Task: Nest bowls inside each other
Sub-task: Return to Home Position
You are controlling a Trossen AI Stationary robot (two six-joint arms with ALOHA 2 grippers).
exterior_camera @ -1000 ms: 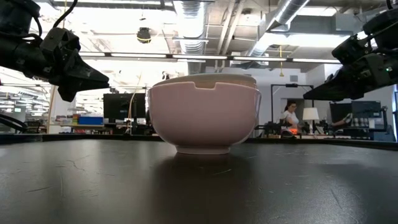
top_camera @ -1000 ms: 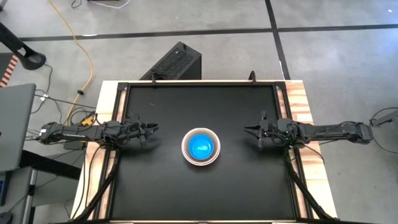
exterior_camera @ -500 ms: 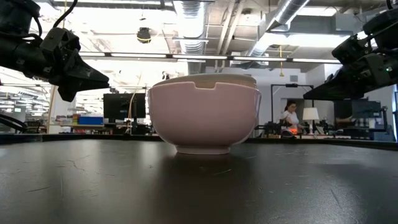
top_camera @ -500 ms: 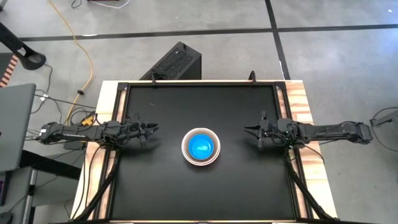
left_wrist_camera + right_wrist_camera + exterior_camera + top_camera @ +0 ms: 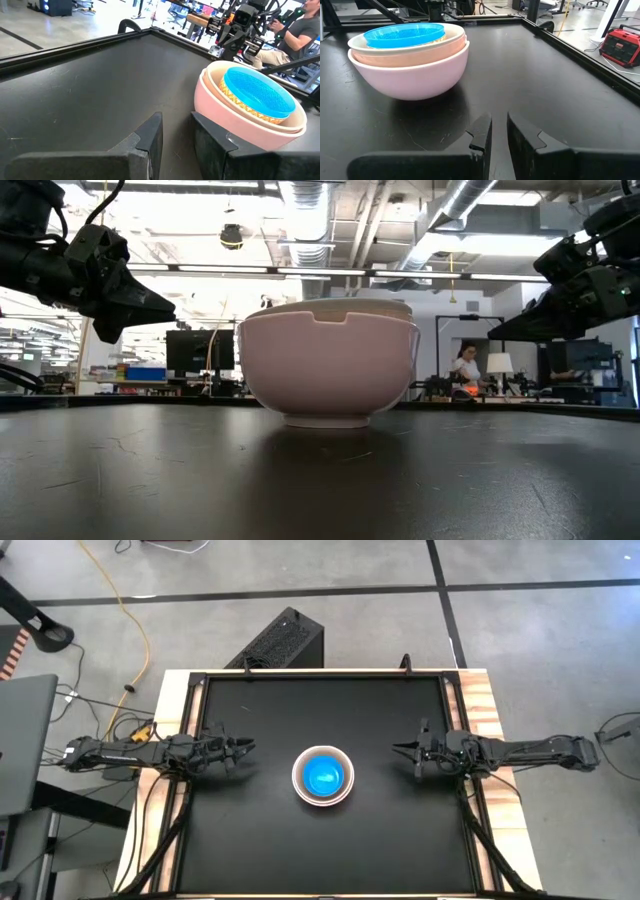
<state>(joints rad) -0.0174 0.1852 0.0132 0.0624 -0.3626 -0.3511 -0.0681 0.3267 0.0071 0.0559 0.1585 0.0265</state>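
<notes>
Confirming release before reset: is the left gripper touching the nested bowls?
Apart. The high view shows bare black table between the left gripper and the nested bowls.

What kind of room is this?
Probably a robotics lab: a left arm and right arm flank a table of nested bowls, with bare ceiling ducts and a person at benches behind.
</notes>
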